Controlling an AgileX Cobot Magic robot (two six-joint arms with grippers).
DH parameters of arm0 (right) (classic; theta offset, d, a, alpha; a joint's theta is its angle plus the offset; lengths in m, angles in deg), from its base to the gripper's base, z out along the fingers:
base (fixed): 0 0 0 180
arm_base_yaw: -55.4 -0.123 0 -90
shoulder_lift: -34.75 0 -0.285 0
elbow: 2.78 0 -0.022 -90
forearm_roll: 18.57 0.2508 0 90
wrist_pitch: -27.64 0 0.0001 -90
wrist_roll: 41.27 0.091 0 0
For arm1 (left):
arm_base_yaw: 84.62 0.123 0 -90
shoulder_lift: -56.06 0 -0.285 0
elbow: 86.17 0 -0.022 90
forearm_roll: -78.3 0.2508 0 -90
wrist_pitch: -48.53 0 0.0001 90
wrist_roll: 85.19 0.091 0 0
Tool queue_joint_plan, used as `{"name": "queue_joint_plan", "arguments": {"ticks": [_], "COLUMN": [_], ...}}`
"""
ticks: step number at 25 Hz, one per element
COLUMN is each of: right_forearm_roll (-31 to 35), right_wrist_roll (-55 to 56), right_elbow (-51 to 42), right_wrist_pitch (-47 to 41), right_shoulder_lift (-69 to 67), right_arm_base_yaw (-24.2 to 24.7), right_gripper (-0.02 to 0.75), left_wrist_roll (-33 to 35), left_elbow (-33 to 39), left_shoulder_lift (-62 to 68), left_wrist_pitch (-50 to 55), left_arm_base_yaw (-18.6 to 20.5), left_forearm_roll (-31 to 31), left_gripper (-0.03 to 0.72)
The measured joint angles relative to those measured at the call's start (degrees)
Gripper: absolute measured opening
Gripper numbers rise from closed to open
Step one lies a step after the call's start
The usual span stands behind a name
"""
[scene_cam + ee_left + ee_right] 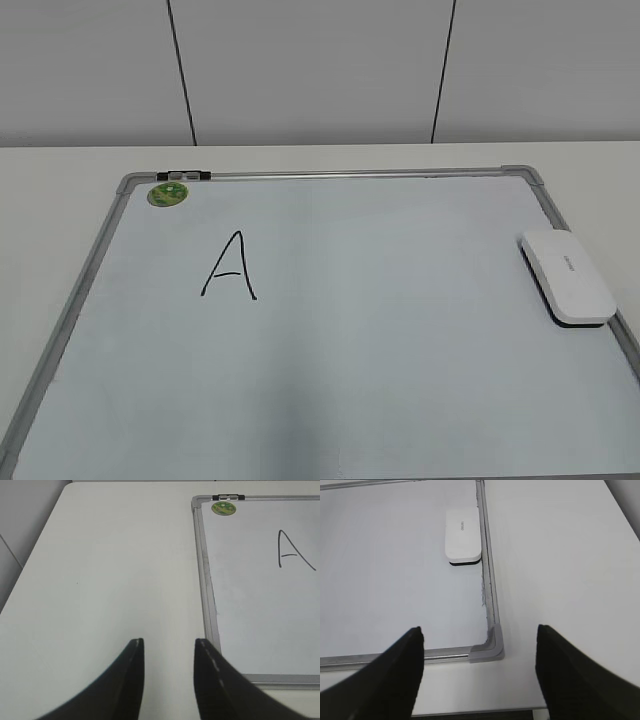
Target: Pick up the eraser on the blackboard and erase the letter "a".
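Note:
The white eraser [567, 277] lies flat on the whiteboard [400, 350] at its right edge, and it also shows in the right wrist view [463, 535]. A black angular capital "A" [230, 267] is written at the board's upper left. No small lowercase "a" shows in any view. My left gripper [169, 642] is open and empty over the bare table, left of the board's frame [206, 595]. My right gripper [480, 630] is wide open and empty above the board's near right corner [490, 647], well short of the eraser. Neither gripper shows in the exterior view.
A round green sticker [168, 194] and a small clip [185, 175] sit at the board's far left corner. The board lies on a white table [100, 570], with a panelled wall [320, 70] behind. The table's near edge [470, 711] is below my right gripper.

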Motion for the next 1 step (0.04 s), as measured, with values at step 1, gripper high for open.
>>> {"name": "queue_joint_plan", "arguments": {"ticks": [1], "right_forearm_roll": [0.0], "right_wrist_roll": [0.0], "right_elbow": [0.0], "right_wrist_pitch": [0.0], "right_shoulder_lift": [0.0], "right_arm_base_yaw": [0.0], "right_gripper": [0.519], "left_wrist_roll": [0.0], "left_elbow": [0.0], "left_shoulder_lift": [0.0], "left_wrist_pitch": [0.0], "left_arm_base_yaw": [0.0], "left_forearm_roll": [0.0], "left_gripper": [0.244]}}
